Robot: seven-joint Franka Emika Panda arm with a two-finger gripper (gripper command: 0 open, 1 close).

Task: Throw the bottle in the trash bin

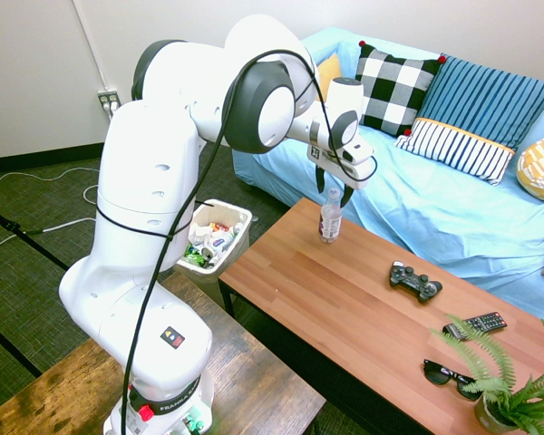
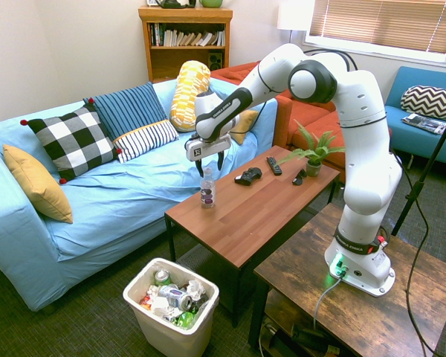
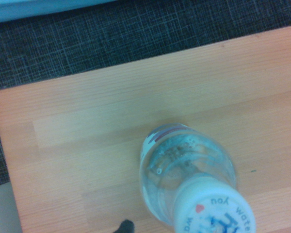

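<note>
Above the bottle (image 2: 207,189) (upright): open tool (image 2: 210,164).

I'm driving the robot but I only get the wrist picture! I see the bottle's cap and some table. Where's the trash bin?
Observer: The trash bin stands on the floor beside the coffee table, near the end where the bottle is.
Operator: Is there stuff in it already?
Observer: Yes, cans and crumpled trash, seen from above.
Operator: Are my jaws open?
Observer: Yes, the jaws stand apart, one on each side of the bottle's top.
Operator: What else is on the table?
Observer: A black game controller, farther along.
</note>
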